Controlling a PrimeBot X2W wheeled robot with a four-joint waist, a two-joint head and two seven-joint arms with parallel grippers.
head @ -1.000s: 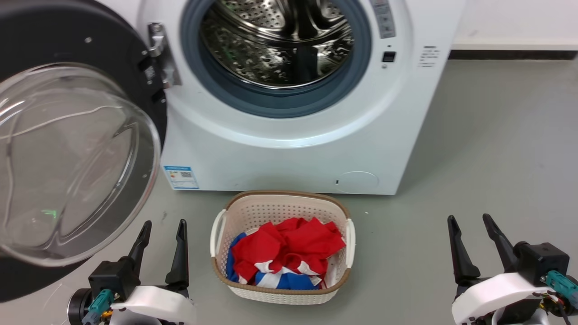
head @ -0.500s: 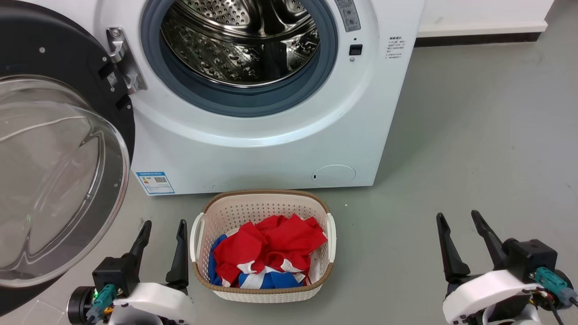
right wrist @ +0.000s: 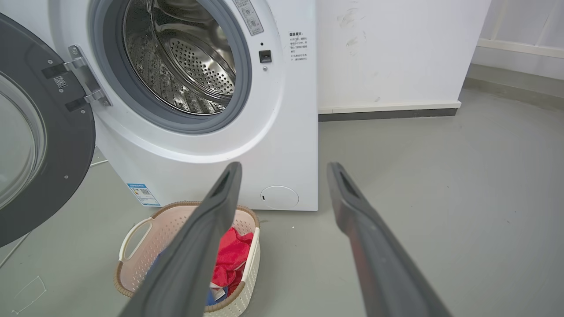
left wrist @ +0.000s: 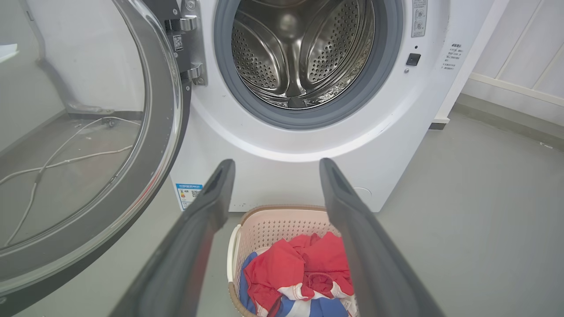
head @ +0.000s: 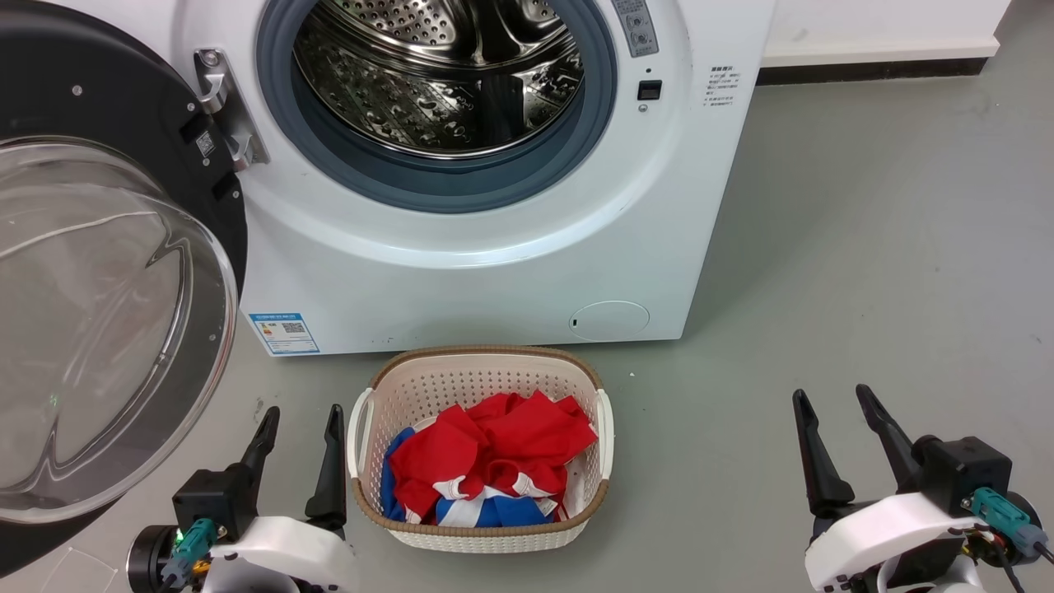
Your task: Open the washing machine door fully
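**Two grippers free, door swung wide**

Two-arm status: left gripper (head: 302, 414) and right gripper (head: 830, 394) both hang low over the floor (head: 865, 247), fingers spread, holding nothing and touching nothing.

Washing machine door (head: 107, 313) is off the opening, swung out on its hinge (head: 226, 107) to the robot's left. Its glass dome faces the head camera, and the lower edge sits near the left gripper but apart from it. Drum (head: 436, 74) and grey rubber ring (head: 461, 185) are fully exposed.

Step, as I read it: the tail end of opening. The door looks well past halfway. I can't tell from these views whether the hinge has travel left.

Next move, if it isn't at the stop: the left gripper is the closer one. Come up to the black rim, not the glass, and push outward, away from the opening, until it stops. Keep the push light and along the hinge arc.

Watch the laundry basket (head: 486, 354), holding red and blue clothes (head: 494, 453), just beside the left fingers.
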